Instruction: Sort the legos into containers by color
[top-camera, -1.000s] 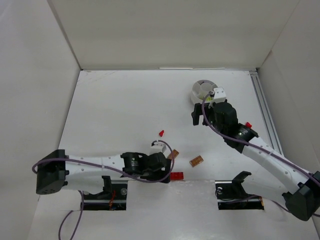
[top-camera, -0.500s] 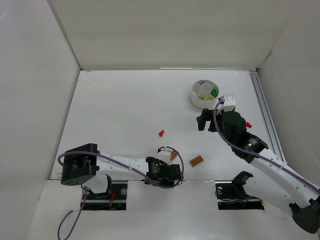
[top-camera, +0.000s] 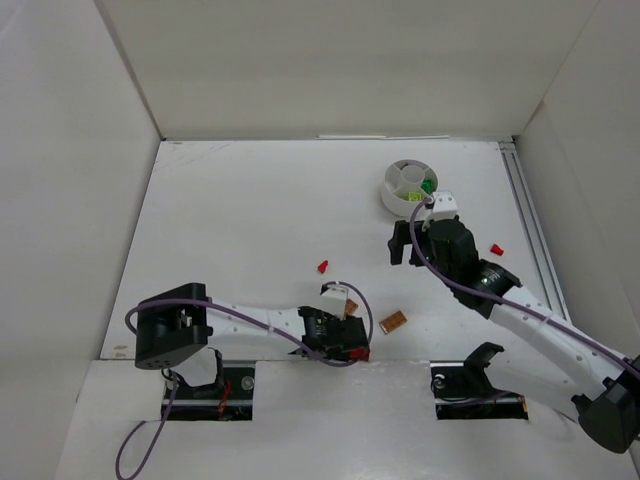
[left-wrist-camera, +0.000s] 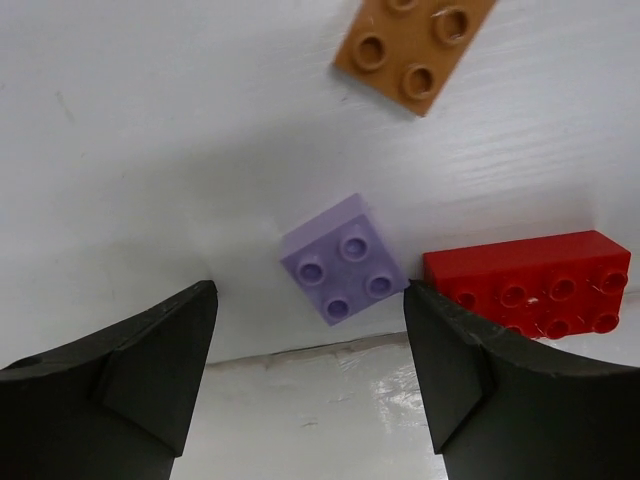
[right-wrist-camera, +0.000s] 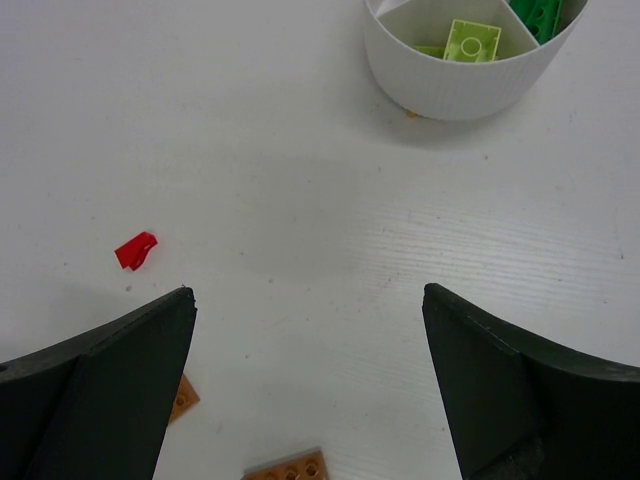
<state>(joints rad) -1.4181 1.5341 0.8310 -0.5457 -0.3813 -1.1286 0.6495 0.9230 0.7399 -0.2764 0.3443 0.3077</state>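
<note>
Two claws stand with their jaws apart, and neither grips anything. The left claw hangs low over the near edge of the tabletop, its dark fingers on either side of a lilac brick that lies flat with its studs up. A gap shows on the brick's left, while its right corner sits just beside the other finger. A red brick lies just to the right of the lilac one, and an orange-brown brick lies farther off.

The right claw is spread wide above the tabletop, near the round white dish. In the dish, a lime brick sits in one wedge and a green brick in the neighbouring one. A small red piece lies on the tabletop well apart from the dish. A second red piece lies just beside the right arm.
</note>
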